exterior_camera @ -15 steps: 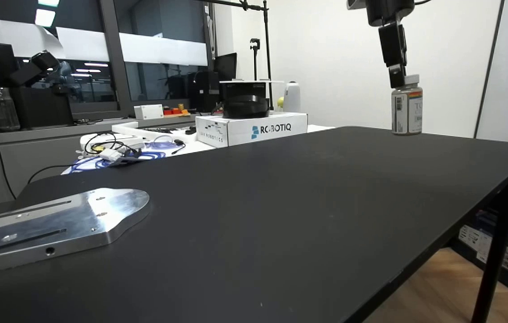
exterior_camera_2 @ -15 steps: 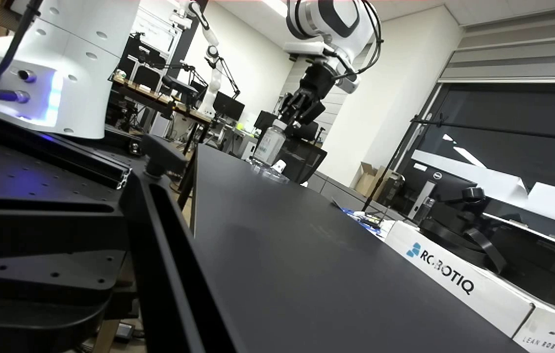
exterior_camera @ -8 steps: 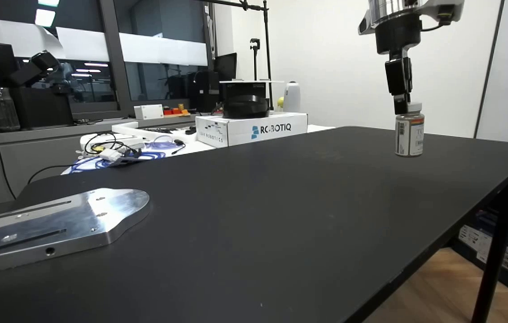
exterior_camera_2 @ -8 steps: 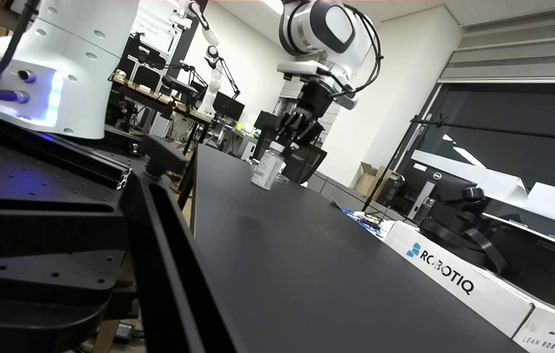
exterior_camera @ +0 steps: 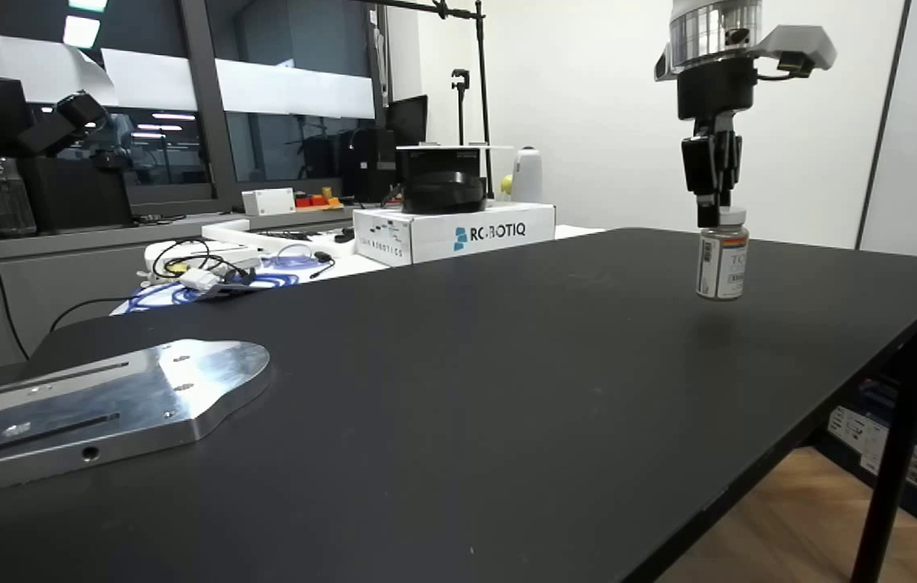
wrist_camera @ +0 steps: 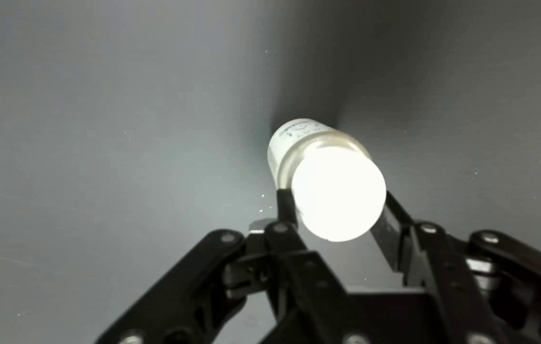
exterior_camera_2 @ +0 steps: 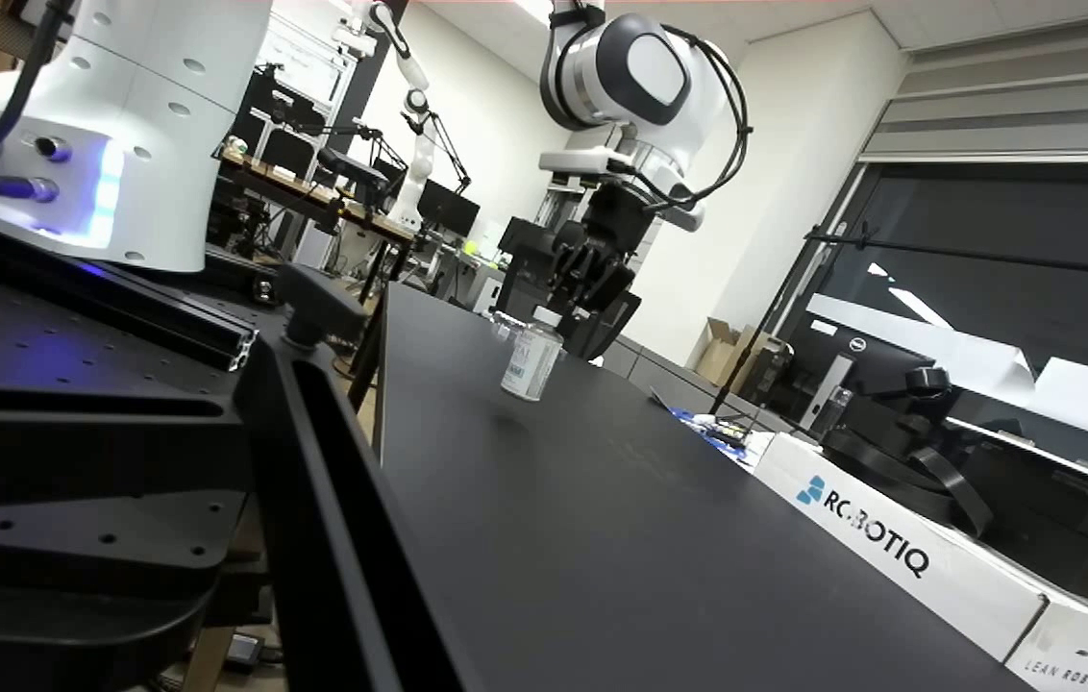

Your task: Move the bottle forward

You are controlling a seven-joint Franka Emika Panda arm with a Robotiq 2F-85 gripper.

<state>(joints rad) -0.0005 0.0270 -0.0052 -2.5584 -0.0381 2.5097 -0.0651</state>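
Note:
The small white bottle with a reddish label band and pale cap hangs from my gripper above the black table, in an exterior view (exterior_camera: 722, 265) and again in an exterior view (exterior_camera_2: 532, 365). A faint shadow lies on the table below it, apart from its base. It leans slightly. In the wrist view the bottle (wrist_camera: 299, 136) shows its bright, overexposed cap toward the camera, hiding most of the body. My gripper (wrist_camera: 337, 210) has one finger on each side of the cap, shut on it. The gripper points downward in an exterior view (exterior_camera: 715, 212).
A flat metal plate (exterior_camera: 102, 397) lies at one end of the black table (exterior_camera: 458, 380). A white Robotiq box (exterior_camera: 483, 231) with black gear on top and loose cables (exterior_camera: 207, 271) sit beyond the table's edge. A black frame beam (exterior_camera_2: 333, 519) stands alongside the table.
My gripper has lowered the bottle toward the table and carried it slightly left in an exterior view. It stays gripped throughout. The table and the things around it have not moved.

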